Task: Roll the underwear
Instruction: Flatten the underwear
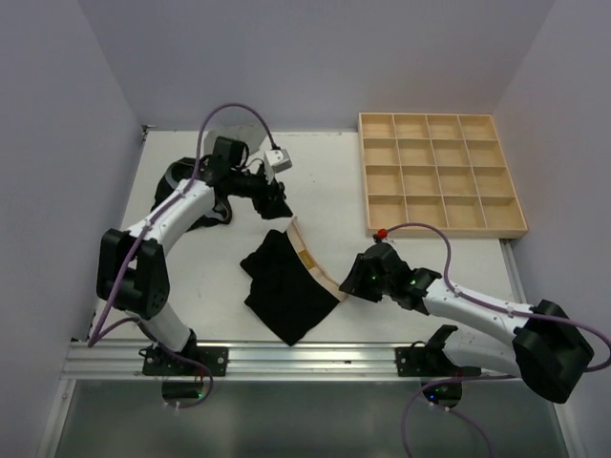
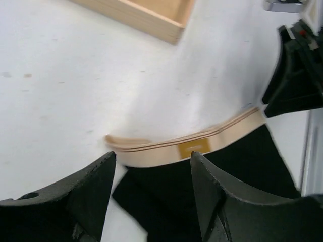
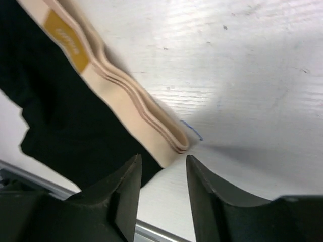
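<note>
Underwear point(image 1: 286, 286): one black pair with a tan waistband point(image 1: 315, 260), lying flat on the white worktop point(image 1: 334, 181) about midway between my two arms.
Lie of the pair: the waistband runs on a slant along the side facing my right arm, and the black cloth spreads from it toward the near rail.
Waistband detail: a curved tan strip point(image 2: 227, 132) with a mustard label patch point(image 2: 193, 148) near its middle. The same patch point(image 3: 65, 40) shows in my right wrist view.
Left jaws: spread well apart with nothing between them. They are well above the far end of the waistband, which lies just past my fingertips point(image 2: 101, 171) in the left wrist view.
Right jaws: partly open and gripping nothing. They are at the near end of the waistband, whose folded tip point(image 3: 179, 143) lies just ahead of the gap between my fingertips point(image 3: 128, 176), not inside it.
Contact: the left jaws do not touch the cloth; I cannot tell whether the right jaws do.
Heap of dark cloth point(image 1: 177, 176): at the far left of the worktop, partly under my left arm point(image 1: 172, 218). It is too bunched for me to tell the pieces apart.
Wooden grid tray point(image 1: 449, 231): at the far right of the worktop, well apart from the black pair. One corner of it point(image 2: 146, 20) shows at the top of the left wrist view.
</note>
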